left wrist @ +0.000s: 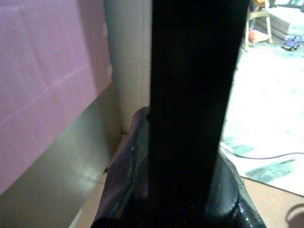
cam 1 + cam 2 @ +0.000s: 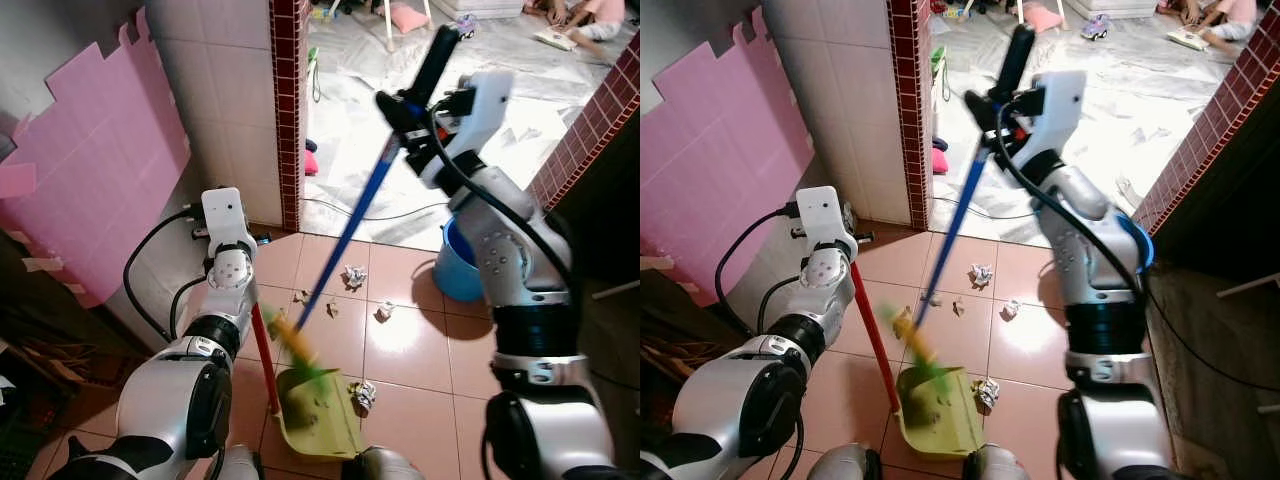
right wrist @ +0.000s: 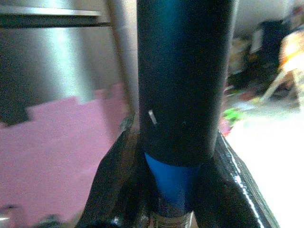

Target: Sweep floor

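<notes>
1. Left eye view: the right gripper [image 2: 412,112] grips the broom [image 2: 345,235]. Its bristles sit at the dustpan [image 2: 318,412]. Paper bits [image 2: 354,276] at 12 o'clock of the pan are not swept yet.
2. Left wrist view: the left gripper [image 1: 190,156] squeezes the pan's handle [image 1: 194,71].
3. Right wrist view: the blue pole [image 3: 183,109] is clamped between the fingers.

We note a blue-handled broom [image 2: 352,224] with a black grip and green-yellow bristles, a yellow-green dustpan [image 2: 318,410] on a red handle, terracotta floor tiles [image 2: 405,345], white paper scraps [image 2: 354,276], and pink wall panels [image 2: 95,170].
</notes>
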Robot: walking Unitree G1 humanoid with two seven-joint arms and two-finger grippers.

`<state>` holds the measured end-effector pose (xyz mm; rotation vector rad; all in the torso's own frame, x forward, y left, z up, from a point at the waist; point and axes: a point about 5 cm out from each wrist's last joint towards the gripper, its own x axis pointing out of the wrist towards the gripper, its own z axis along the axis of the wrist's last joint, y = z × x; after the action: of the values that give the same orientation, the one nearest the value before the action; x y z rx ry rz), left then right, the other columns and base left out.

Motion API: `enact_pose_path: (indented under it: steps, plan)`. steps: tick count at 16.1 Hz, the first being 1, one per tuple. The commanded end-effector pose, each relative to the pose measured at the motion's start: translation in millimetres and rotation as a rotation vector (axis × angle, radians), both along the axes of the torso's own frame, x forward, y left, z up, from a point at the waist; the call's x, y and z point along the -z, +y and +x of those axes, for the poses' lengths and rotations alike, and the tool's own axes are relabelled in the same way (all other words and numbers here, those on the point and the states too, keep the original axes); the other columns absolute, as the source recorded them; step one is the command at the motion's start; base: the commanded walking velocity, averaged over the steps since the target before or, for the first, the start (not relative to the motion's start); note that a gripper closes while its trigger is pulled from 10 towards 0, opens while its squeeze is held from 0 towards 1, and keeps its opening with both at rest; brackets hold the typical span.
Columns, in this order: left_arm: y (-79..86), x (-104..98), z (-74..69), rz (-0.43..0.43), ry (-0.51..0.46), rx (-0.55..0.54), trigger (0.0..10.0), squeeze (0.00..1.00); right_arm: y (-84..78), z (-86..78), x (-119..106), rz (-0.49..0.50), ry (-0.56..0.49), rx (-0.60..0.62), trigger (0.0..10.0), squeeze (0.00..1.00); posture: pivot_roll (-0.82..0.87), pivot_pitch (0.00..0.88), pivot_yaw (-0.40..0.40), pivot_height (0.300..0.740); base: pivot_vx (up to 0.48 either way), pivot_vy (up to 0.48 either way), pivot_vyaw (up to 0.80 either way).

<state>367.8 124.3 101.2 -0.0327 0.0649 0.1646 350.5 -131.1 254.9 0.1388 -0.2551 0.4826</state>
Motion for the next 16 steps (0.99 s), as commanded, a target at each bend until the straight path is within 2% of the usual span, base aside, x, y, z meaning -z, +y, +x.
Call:
enact_pose_path:
  steps: [1,2,4,5,6,8,9,11,12,13,15,16]
  plan:
    - [0.4,-21.3,8.5,0.039,-0.093,0.024,10.0,0.00,-5.1,-2.4,-5.9,-0.042,-0.066,0.057,10.0,0.00,-0.17,0.000,-0.027,0.740,0.000,0.000,0.00]
    - [1.2,-27.1,9.6,0.058,-0.131,0.044,10.0,0.00,-7.5,-2.6,5.7,-0.099,-0.048,0.111,10.0,0.00,-0.15,0.000,-0.031,0.740,0.000,0.000,0.00]
    - [3.6,-39.4,10.0,0.104,-0.224,0.076,10.0,0.00,-5.6,-8.7,27.8,-0.141,-0.017,0.153,10.0,0.00,-0.10,0.000,-0.041,0.740,0.000,0.000,0.00]
    - [8.0,-49.7,9.5,0.140,-0.300,0.085,10.0,0.00,-2.7,-12.6,37.9,-0.151,-0.006,0.175,10.0,0.00,-0.08,0.000,-0.037,0.740,0.000,0.000,0.00]
    - [17.1,-66.0,7.1,0.185,-0.415,0.074,10.0,0.00,1.6,-15.3,53.2,-0.175,0.012,0.212,10.0,0.00,-0.06,0.000,-0.029,0.740,0.000,0.000,0.00]
    - [22.9,-70.4,0.4,0.217,-0.473,0.064,10.0,0.00,0.3,-15.9,68.7,-0.228,0.013,0.299,10.0,0.00,-0.03,0.000,-0.034,0.740,0.000,0.000,0.00]
    - [25.8,-64.0,-8.3,0.222,-0.481,0.072,10.0,0.00,5.5,-20.6,77.9,-0.236,-0.004,0.261,10.0,0.00,-0.03,0.000,-0.026,0.740,0.000,0.000,0.00]
    - [33.9,-47.9,-20.1,0.209,-0.439,0.034,10.0,0.00,2.8,-22.6,85.6,-0.203,0.029,0.290,10.0,0.00,-0.04,0.000,-0.007,0.740,0.000,0.000,0.00]
    - [35.9,-40.2,-26.6,0.211,-0.422,0.029,10.0,0.00,1.7,-25.3,85.3,-0.241,-0.005,0.291,10.0,0.00,-0.05,0.000,0.001,0.740,0.000,0.000,0.00]
    - [36.6,-33.3,-32.6,0.207,-0.397,0.031,10.0,0.00,-0.2,-28.8,85.6,-0.249,-0.032,0.309,10.0,0.00,-0.05,0.000,0.004,0.740,0.000,0.000,0.00]
    - [36.9,-25.0,-42.1,0.208,-0.360,0.030,10.0,0.00,-4.3,-33.0,91.4,-0.226,-0.013,0.349,10.0,0.00,-0.05,0.000,0.007,0.740,0.000,0.000,0.00]
    - [36.4,-21.4,-49.2,0.216,-0.357,0.055,10.0,0.00,-2.4,-36.3,96.3,-0.252,-0.025,0.356,10.0,0.00,-0.04,0.000,0.003,0.740,0.000,0.000,0.00]
